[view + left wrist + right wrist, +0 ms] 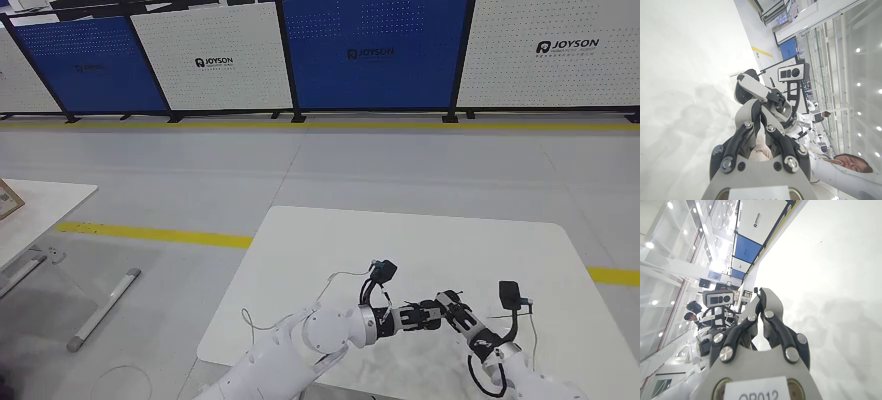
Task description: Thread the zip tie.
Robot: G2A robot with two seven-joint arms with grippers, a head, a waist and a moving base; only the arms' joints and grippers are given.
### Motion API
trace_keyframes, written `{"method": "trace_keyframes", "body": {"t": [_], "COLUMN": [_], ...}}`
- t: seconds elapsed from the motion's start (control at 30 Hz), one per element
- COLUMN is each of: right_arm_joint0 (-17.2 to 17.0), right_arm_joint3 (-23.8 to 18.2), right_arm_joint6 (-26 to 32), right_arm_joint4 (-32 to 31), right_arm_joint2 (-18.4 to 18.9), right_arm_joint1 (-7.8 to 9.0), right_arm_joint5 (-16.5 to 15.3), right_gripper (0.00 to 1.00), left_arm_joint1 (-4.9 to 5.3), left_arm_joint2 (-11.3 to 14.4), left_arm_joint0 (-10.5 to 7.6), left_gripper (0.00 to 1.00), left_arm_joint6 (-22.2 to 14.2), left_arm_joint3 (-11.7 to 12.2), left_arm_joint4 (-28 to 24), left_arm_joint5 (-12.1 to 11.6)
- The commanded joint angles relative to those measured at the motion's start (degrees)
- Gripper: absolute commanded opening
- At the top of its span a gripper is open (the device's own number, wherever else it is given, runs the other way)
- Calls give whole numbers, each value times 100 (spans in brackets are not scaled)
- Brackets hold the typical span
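A thin black zip tie (755, 290) is sitting pinched at the very tip of the right gripper (759, 298), whose jaws are pressing fully together on it. What looks to be the tie's small blocky head is poking out just past the right gripper's fingertips. In the left wrist view, slim dark lengths are sticking out to either side of that tip.

The left gripper (758, 108) is hanging just beside the right gripper, nose to nose with it. Its jaws are likewise sitting pressed together with no gap showing, and whether any part of the tie is lying between them cannot be told. The white surface (330, 250) is lying below the right gripper, not touching it.

The tie is looking light, narrow and springy, likely to flex or twist out of a loose pinch, and smooth enough to slip. Judging from this, the tail is calling for a firm hold close behind its free end, so that little of it is wobbling on the way into the head's slot, with the head itself pinned flat.
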Motion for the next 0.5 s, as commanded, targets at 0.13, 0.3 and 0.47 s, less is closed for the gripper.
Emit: {"method": "trace_keyframes", "body": {"t": [0.13, 0.3, 0.47], "right_arm_joint0": [-20, -22, -28], "right_arm_joint3": [21, 39, 62], "right_arm_joint6": [-28, -39, -55], "right_arm_joint4": [41, 82, 159], "right_arm_joint2": [29, 42, 72], "right_arm_joint1": [-10, -20, -29], "right_arm_joint5": [-43, -65, -129], "right_gripper": [0, 0, 0], "left_arm_joint1": [15, 32, 49], "left_arm_joint2": [-72, -110, -162], "left_arm_joint0": [45, 101, 147], "left_gripper": [0, 0, 0], "left_arm_joint6": [167, 206, 143], "left_arm_joint3": [-19, -54, -99], "left_arm_joint4": [57, 100, 25], "left_arm_joint5": [1, 29, -10]}}
